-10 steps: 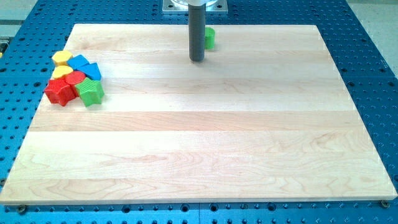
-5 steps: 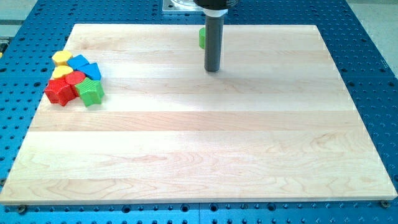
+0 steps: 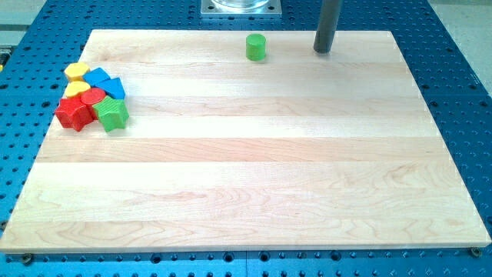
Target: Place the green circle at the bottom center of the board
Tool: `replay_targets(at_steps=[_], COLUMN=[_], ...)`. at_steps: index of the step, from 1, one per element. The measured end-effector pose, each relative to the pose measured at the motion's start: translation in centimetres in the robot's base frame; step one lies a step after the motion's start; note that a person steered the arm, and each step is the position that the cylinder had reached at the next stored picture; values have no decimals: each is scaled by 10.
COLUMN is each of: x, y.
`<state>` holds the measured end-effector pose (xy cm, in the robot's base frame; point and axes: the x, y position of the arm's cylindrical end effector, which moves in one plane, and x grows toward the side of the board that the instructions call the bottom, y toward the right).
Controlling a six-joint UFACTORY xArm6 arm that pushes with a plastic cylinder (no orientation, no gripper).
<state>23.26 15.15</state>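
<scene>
Now my tip (image 3: 323, 51), holding nothing | right of green circle (image 3: 256, 47), apart | block cluster (image 3: 92, 98) view's left

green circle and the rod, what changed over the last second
My tip swung from just left of the green circle, across its front, to the view's right and up near the board's top edge, now well clear of it. The circle has not visibly moved. The cluster of red, yellow, blue and green blocks at the view's left stayed put.
</scene>
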Motion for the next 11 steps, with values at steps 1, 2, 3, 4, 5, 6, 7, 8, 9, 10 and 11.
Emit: replay_targets(at_steps=[1,2,3,4,5,6,7,8,9,10,11], x=[22,23,8,-4,69,132,93,8,8,77,124], y=[-39,-57,-65,-91,-142,-161,-110,-117,-153,-180,-186])
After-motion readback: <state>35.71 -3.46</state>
